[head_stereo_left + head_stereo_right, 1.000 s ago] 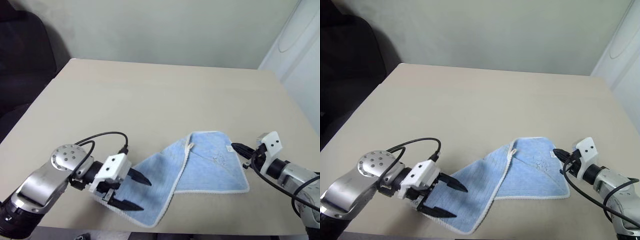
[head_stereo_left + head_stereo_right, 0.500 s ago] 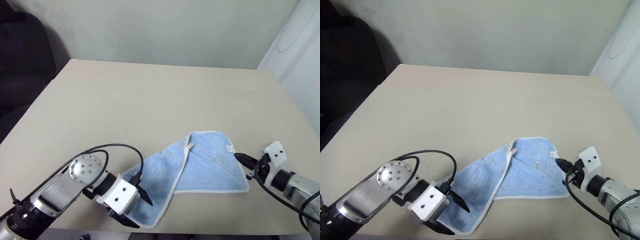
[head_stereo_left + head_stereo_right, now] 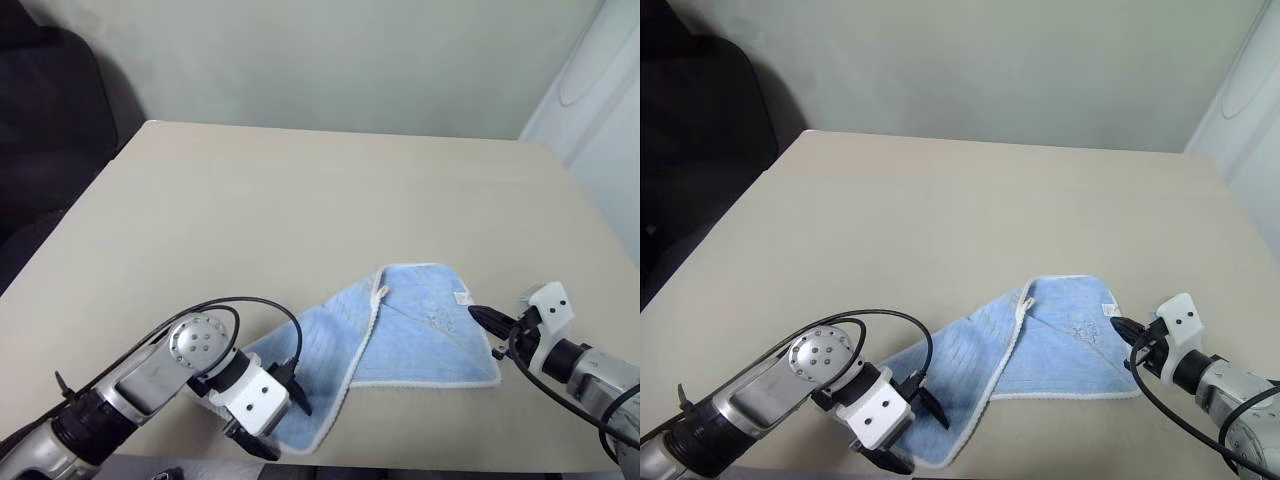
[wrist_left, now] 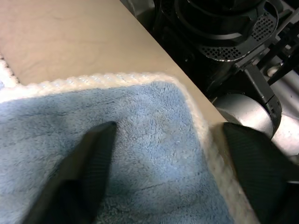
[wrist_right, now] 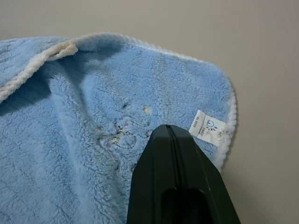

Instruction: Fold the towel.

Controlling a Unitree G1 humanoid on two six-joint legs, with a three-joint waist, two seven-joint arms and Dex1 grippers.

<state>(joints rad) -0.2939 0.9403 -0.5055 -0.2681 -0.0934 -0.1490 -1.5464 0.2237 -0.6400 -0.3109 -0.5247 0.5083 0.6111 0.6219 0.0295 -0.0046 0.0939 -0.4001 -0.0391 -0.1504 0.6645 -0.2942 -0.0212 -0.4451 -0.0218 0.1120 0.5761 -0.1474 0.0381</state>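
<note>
A light blue towel (image 3: 400,325) with a white stitched edge lies on the beige table (image 3: 300,200), toward the table's near edge and right of its middle. It is partly folded: one flap lies diagonally over the rest, its white edge running from a small loop near the towel's far edge down toward the near-left corner. A small white tag (image 5: 207,127) sits by the towel's right-hand edge.

Left gripper (image 3: 285,425) — at the towel's near-left corner, close to the table's near edge. In the left wrist view its two black fingers (image 4: 81,172) stand wide apart and straddle that corner: one finger rests over the blue cloth, the other lies beyond the white edge, just past the table's edge. The jaws are spread and clasp nothing.

Right gripper (image 3: 478,317) — at the towel's right-hand edge, near the table's near-right corner. In the right wrist view its fingers are pressed together with no gap and no cloth between them; the tip sits over the blue cloth just beside the tag. Whether the tip touches the cloth cannot be told.

A black cable (image 3: 250,305) loops from the left wrist above the table.
</note>
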